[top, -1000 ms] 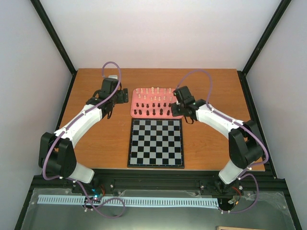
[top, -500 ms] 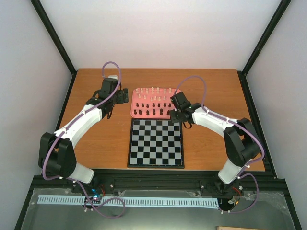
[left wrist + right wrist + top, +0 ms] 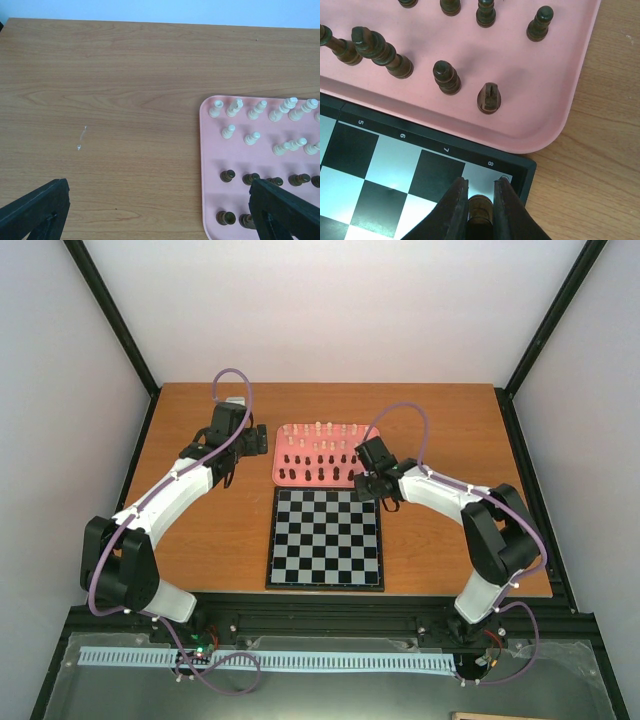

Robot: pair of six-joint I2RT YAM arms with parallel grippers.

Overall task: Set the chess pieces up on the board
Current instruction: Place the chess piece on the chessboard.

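**Dark piece held at board corner**

A dark piece (image 3: 480, 209) is clamped between the fingers of the right gripper (image 3: 481, 185) over the corner square of the board (image 3: 370, 150) marked 8, just beside the tray (image 3: 520, 115). It is held upright, its long axis running along the fingers. Whether it touches the board cannot be told. The left gripper (image 3: 160, 212) is spread wide above the table (image 3: 125, 75), and the other pieces (image 3: 250, 137) stand upright on the tray.

A brown wooden surface (image 3: 200, 540) carries a pink tray (image 3: 285, 481) toward its far side and a black-and-white chessboard (image 3: 325, 538) directly in front of it, edge against edge. Two small white flecks (image 3: 79, 147) mark the bare wood left of the tray.
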